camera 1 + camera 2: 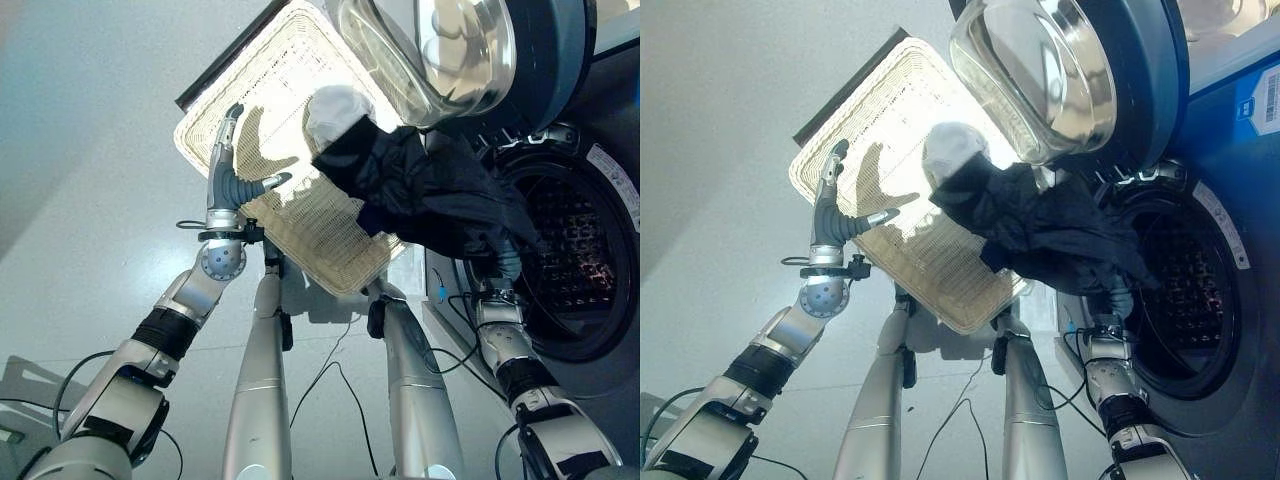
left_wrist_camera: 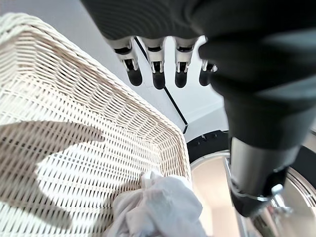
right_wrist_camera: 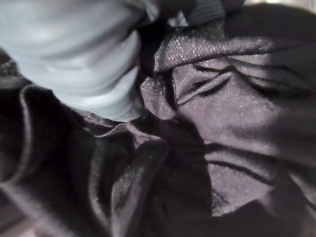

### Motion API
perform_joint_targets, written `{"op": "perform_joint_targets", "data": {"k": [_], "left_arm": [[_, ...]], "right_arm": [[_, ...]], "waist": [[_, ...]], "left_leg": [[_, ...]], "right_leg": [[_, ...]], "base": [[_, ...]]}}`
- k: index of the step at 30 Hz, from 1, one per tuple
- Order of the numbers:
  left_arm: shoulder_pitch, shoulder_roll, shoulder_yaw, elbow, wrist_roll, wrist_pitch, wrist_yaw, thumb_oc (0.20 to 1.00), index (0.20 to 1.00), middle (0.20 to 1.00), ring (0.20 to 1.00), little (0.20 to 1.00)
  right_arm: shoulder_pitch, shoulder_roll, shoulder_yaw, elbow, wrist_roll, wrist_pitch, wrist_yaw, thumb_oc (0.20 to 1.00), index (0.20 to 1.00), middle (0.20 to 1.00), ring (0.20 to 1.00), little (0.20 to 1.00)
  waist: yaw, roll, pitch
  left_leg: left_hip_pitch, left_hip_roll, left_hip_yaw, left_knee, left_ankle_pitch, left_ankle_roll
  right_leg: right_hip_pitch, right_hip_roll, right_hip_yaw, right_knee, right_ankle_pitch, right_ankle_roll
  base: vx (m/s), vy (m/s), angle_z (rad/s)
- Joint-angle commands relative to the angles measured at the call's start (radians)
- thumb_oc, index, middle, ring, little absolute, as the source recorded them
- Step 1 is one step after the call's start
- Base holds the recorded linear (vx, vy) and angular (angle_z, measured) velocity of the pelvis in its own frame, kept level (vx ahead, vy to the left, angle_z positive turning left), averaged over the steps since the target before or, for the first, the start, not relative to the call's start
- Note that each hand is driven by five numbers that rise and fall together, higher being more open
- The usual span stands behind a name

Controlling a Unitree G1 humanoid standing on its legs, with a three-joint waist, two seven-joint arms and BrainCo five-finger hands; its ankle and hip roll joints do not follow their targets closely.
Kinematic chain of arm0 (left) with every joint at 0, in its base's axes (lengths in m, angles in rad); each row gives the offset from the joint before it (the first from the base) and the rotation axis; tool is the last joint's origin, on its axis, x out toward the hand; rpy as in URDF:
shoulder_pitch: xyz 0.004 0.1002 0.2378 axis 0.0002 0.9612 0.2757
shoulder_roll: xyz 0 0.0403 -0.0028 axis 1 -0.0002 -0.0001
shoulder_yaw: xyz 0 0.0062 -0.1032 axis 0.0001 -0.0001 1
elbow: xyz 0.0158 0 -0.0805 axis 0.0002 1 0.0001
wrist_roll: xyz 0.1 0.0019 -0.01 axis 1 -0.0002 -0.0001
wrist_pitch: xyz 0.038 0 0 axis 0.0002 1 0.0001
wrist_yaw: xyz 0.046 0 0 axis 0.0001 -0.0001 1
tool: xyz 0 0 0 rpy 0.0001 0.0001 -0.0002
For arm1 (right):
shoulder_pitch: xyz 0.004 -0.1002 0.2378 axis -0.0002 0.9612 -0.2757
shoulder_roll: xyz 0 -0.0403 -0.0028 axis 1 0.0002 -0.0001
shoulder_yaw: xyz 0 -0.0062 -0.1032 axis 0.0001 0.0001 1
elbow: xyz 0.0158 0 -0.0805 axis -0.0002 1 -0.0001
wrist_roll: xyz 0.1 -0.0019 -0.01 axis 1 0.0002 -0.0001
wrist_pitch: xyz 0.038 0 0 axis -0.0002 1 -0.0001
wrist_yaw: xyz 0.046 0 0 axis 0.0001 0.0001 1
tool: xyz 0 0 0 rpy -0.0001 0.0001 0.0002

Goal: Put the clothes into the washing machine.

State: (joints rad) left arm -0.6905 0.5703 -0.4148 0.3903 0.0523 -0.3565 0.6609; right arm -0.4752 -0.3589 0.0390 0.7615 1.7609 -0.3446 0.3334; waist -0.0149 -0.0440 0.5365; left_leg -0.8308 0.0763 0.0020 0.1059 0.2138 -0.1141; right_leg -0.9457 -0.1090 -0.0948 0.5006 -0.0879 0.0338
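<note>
Black garment held up by right hand, draped between wicker basket and open washing machine drum. Right hand's fingers buried in cloth; grip cannot be told. White garment seen lying in basket. Left hand raised over basket, fingers straight, nothing held. Door swung open above.

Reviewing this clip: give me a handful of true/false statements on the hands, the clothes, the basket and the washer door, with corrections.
1. The washing machine door is closed. False: it stands open.
2. The right hand carries a dark garment by the drum opening. True.
3. The left hand grips the white cloth. False: its fingers are straight, holding nothing.
4. The white cloth lies in the wicker basket. True.
</note>
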Motion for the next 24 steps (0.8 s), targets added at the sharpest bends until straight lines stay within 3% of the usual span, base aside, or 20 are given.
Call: {"op": "perform_joint_targets", "data": {"k": [1,6,11,14,18,20,24], "left_arm": [[-0.074,-0.012,0.001,0.026,-0.018,-0.015,0.058,1.000,1.000,1.000,1.000,1.000],[-0.131,-0.008,-0.023,0.090,-0.049,-0.016,0.070,1.000,1.000,1.000,1.000,1.000],[-0.155,0.014,-0.088,0.136,-0.066,-0.021,0.074,1.000,1.000,1.000,1.000,1.000],[-0.132,0.045,-0.111,0.108,-0.061,-0.013,0.091,1.000,1.000,1.000,1.000,1.000],[-0.102,0.088,-0.117,0.083,-0.064,-0.012,0.100,1.000,1.000,1.000,1.000,1.000],[-0.092,0.114,-0.115,0.074,-0.065,-0.009,0.099,1.000,1.000,1.000,1.000,1.000],[-0.084,0.147,-0.116,0.082,-0.075,-0.019,0.089,1.000,1.000,1.000,1.000,1.000]], "right_arm": [[-0.016,-0.066,-0.072,0.012,0.041,-0.062,-0.068,0.200,0.200,0.200,0.200,0.200],[-0.070,-0.091,-0.129,0.140,0.036,-0.152,-0.218,0.200,0.200,0.200,0.200,0.200],[-0.207,-0.280,-0.184,0.276,-0.176,-0.309,-0.642,0.200,0.200,0.200,0.200,0.200],[-0.293,-0.435,-0.167,0.284,-0.363,-0.412,-0.951,0.200,0.200,0.200,0.200,0.200],[-0.339,-0.589,-0.165,0.258,-0.535,-0.429,-1.259,0.200,0.200,0.200,0.200,0.200],[-0.331,-0.675,-0.185,0.263,-0.584,-0.418,-1.360,0.200,0.200,0.200,0.200,0.200],[-0.298,-0.775,-0.212,0.305,-0.634,-0.374,-1.441,0.200,0.200,0.200,0.200,0.200]], "waist": [[-0.029,0.018,-0.017],[-0.028,0.023,-0.017],[-0.013,0.023,-0.017],[-0.006,0.010,-0.017],[-0.013,-0.009,-0.017],[-0.022,-0.023,-0.017],[-0.029,-0.039,-0.017]], "left_leg": [[-0.013,-0.073,0.030,0.087,-0.112,0.006],[-0.026,-0.071,0.029,0.091,-0.105,0.007],[-0.026,-0.068,0.013,0.123,-0.132,0.005],[-0.038,-0.065,-0.001,0.133,-0.137,0.009],[-0.037,-0.062,-0.011,0.135,-0.142,0.010],[-0.043,-0.061,-0.012,0.127,-0.129,0.011],[-0.035,-0.056,-0.015,0.124,-0.131,0.012]], "right_leg": [[0.073,0.018,-0.038,-0.297,0.263,0.123],[0.061,0.019,-0.034,-0.293,0.269,0.120],[0.068,0.021,-0.041,-0.276,0.258,0.125],[0.066,0.027,-0.050,-0.279,0.265,0.123],[0.072,0.036,-0.049,-0.286,0.269,0.122],[0.070,0.038,-0.048,-0.296,0.279,0.121],[0.081,0.042,-0.046,-0.299,0.275,0.121]], "base": [[0.00,0.000,0.00],[0.01,-0.009,0.00],[0.02,-0.082,0.00],[-0.01,-0.100,0.00],[0.00,-0.039,-0.04],[0.00,-0.024,-0.10],[0.01,-0.014,-0.09]]}}
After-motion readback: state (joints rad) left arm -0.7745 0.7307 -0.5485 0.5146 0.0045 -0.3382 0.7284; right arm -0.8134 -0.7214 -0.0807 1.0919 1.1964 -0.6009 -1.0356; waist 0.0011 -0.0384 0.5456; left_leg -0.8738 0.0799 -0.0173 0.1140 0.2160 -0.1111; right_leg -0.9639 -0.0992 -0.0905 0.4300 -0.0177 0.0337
